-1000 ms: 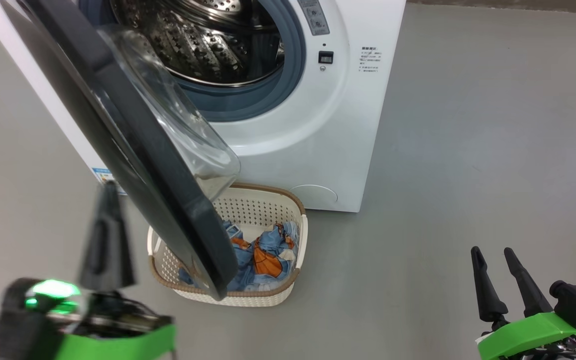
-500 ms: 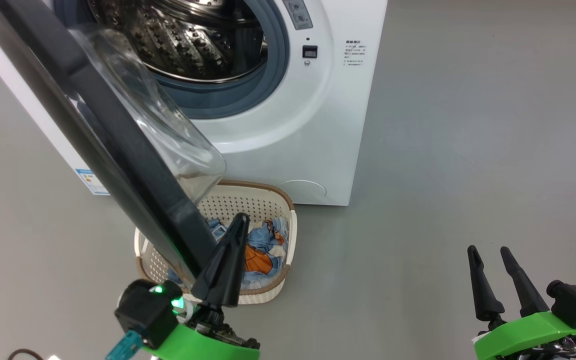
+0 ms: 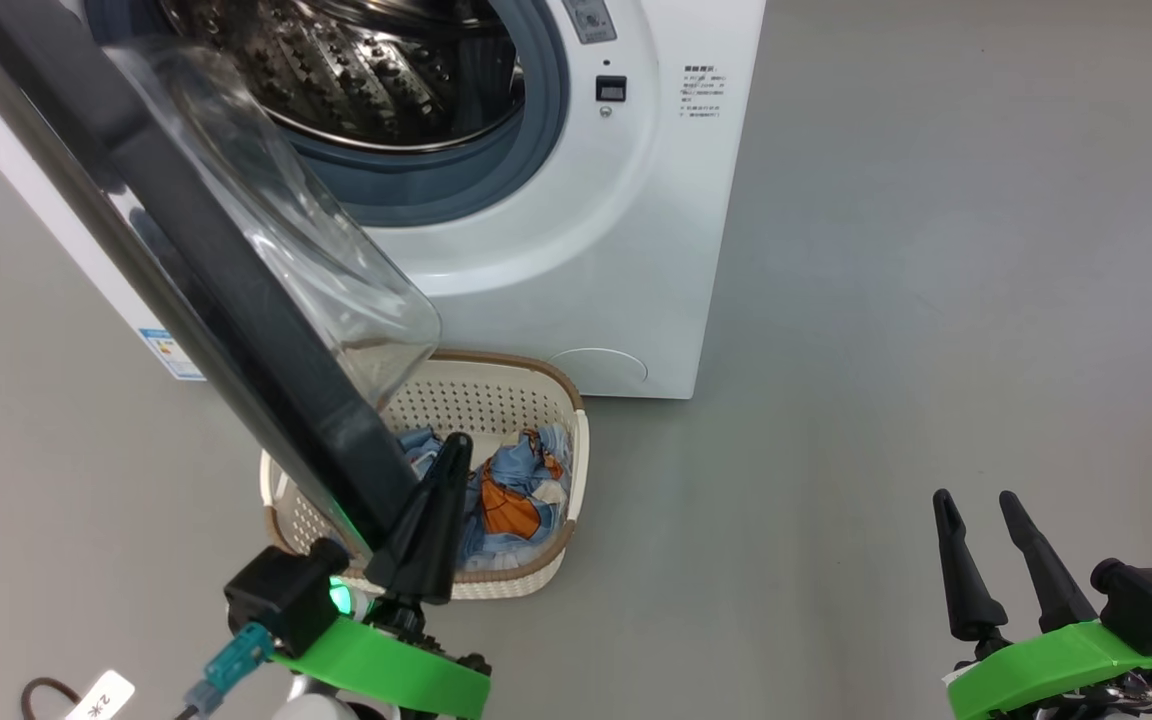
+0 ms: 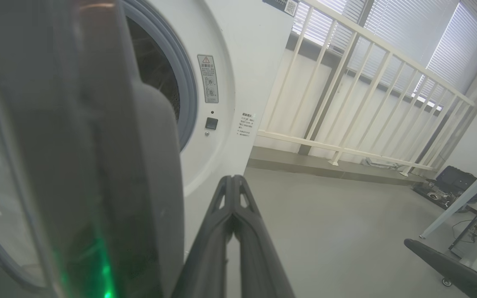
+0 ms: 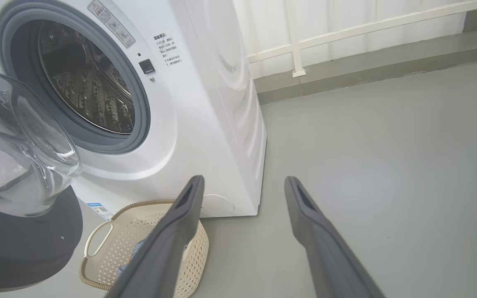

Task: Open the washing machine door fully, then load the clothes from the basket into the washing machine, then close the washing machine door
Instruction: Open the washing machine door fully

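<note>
Your big round door (image 3: 256, 350), glossy black rim with a clear glass bulge, stands open at left, overhanging the basket. Left gripper (image 3: 454, 442) is pinched closed and empty, just beside the door's lower edge. The light blue and orange clothes (image 3: 516, 485) lie in the small cream perforated plastic basket (image 3: 546, 372), in front of the white front-loading washing machine (image 3: 586, 250). Right gripper (image 3: 974, 497) is spread wide and empty, well apart.

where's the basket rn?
Head view, lower centre-left: the basket sits on the floor right in front of the washing machine, partly hidden by the open door, clothes inside.
</note>
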### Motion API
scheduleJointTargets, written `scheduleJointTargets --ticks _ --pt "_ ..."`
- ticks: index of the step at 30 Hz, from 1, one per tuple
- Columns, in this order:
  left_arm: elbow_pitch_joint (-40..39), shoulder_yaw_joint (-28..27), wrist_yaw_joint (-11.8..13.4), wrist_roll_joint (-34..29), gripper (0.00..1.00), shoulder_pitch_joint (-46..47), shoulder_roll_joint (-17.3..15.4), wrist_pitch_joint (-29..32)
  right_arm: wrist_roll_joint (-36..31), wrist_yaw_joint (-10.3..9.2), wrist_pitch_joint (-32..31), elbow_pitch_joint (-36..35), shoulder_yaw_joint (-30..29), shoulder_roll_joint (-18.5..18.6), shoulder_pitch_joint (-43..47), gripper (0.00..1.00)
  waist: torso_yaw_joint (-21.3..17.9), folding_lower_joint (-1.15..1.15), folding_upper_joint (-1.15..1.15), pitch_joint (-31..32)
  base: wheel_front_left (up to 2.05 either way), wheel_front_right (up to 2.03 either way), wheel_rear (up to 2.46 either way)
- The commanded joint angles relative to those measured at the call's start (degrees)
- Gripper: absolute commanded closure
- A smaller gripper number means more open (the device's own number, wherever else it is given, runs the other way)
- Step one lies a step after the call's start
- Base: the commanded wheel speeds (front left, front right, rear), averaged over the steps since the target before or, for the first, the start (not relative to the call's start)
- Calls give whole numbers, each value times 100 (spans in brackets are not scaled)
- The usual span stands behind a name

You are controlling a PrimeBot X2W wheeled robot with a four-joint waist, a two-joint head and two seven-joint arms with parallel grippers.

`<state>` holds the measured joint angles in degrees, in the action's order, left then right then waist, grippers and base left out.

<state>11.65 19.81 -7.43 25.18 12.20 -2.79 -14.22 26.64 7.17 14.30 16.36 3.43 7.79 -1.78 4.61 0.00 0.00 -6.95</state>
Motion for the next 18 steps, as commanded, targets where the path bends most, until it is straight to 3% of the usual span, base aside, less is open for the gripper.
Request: scheduleJointTargets --ticks 1,18 --pt "-87 -217 30 27 100 235 -32 -61 -94 32 70 -140 116 84 -142 0 6 0 0 0 0 0 0" --pt "-52 -669 19 -13 100 44 -18 -77 -130 32 70 -177 91 172 -134 0 387 0 0 36 0 0 0"
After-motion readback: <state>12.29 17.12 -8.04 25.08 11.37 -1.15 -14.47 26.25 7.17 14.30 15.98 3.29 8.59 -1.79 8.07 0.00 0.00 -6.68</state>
